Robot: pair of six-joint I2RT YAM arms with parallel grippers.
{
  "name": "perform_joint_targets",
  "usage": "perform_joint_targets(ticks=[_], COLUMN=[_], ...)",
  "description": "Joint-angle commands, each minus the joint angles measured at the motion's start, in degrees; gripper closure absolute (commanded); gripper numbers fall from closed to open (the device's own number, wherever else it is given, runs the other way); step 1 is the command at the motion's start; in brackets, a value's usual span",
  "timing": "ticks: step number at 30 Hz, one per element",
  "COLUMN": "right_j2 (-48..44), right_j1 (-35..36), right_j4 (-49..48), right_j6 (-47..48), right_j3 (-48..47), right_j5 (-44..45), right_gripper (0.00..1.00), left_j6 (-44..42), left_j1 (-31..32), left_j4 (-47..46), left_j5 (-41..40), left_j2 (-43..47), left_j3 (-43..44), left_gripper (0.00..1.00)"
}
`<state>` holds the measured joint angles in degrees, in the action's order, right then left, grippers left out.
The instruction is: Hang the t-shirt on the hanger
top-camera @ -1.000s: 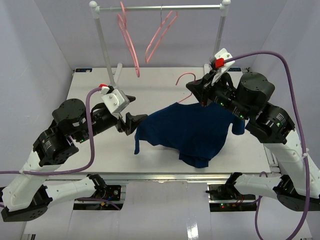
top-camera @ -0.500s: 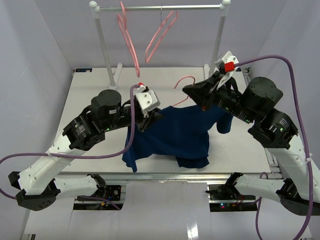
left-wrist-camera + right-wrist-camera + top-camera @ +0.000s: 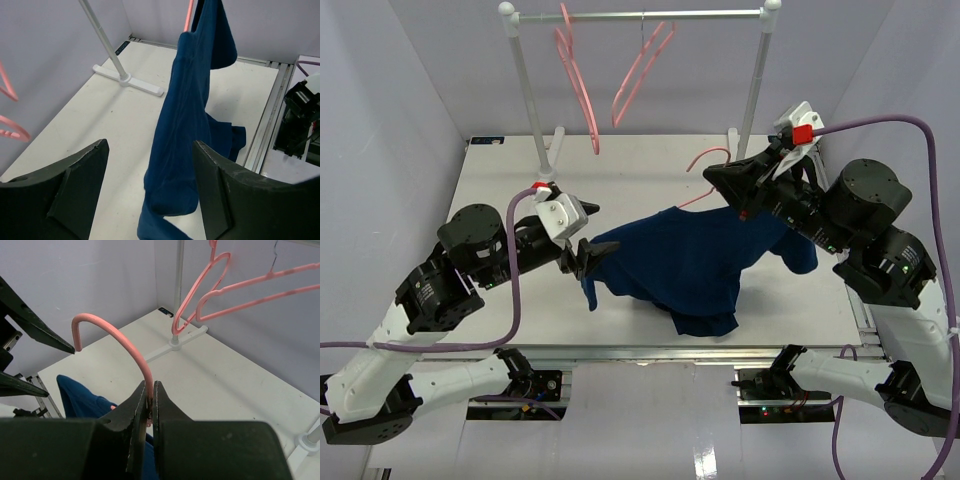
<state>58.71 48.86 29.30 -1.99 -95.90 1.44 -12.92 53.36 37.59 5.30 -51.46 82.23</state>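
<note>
Two arms reach over the white table (image 3: 500,180) from its near edge. Nearest, the left gripper (image 3: 150,150) has its jaws spread wide and holds nothing. The lower left edge of the t-shirt (image 3: 690,255) hangs just beyond its fingertips, and I cannot tell whether cloth touches them. The navy shirt drapes from the hanger (image 3: 115,335) — raised at its right, sagging to the table, its hem bunched near the front edge. Farther back, the right gripper (image 3: 151,390) is clamped tight on the pink hanger's neck, just below the curved hook. At the table's far end, two more pink hangers (image 3: 640,70) dangle from a metal rack (image 3: 640,15).
</note>
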Motion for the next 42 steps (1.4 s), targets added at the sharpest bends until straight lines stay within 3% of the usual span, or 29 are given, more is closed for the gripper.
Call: perform_joint_targets(ticks=[1,10,11,13,14,15,16,21,26,32,36,40,42], right_j2=[-1.4,-1.2,-1.1,-0.9,-0.8,-0.4,-0.1,1.3,-1.0,-0.2,-0.4,-0.4,-0.6], right_j1=[0.0,0.0,0.0,0.1,0.1,0.1,0.1,0.0,0.1,0.1,0.0,0.1,0.1], right_j4=[-2.3,-1.9,-1.9,-1.9,-2.0,-2.0,-1.9,1.2,2.5,8.7,10.0,10.8,10.7], right_j6=[1.2,1.1,1.2,1.7,1.7,1.7,2.8,6.5,8.0,11.0,10.9,10.9,10.5], right_j3=[-4.9,-8.7,-9.2,-10.2,-10.9,-12.3,-13.3,-17.2,-11.4,-12.0,-12.9,-14.4,-15.1], right_j5=[2.7,4.0,4.4,5.2,5.7,6.8,7.6,10.2,8.8,7.1,1.3,-0.8,-3.4], right_gripper=[0.92,0.92,0.92,0.92,0.92,0.92,0.92,0.92,0.92,0.92,0.92,0.92,0.92], left_j6=[1.0,1.9,1.9,1.8,1.8,1.8,2.0,2.6,3.9,4.1,4.8,5.0,5.3], left_j1=[0.0,0.0,0.0,0.0,0.0,0.1,0.0,0.0,0.0,0.0,0.0,0.1,0.0], left_j4=[3.0,1.4,1.3,1.3,1.3,1.5,1.7,3.0,4.1,2.5,4.5,5.0,5.2], left_j5=[-3.9,-4.3,-4.4,-5.9,-7.3,-8.8,-10.6,-17.5,-22.5,-23.5,-25.1,-26.8,-27.9], left_j2=[2.7,5.0,4.8,4.3,4.0,3.5,3.3,2.7,2.5,4.2,2.6,1.3,0.8], left_j3=[-4.2,-10.8,-11.2,-11.2,-11.0,-9.8,-8.8,-3.2,1.7,3.4,3.7,2.1,1.7], left_gripper=[0.23,0.28,0.36,0.73,0.77,0.96,1.00,1.00,1.00,1.00,1.00,0.89,0.73])
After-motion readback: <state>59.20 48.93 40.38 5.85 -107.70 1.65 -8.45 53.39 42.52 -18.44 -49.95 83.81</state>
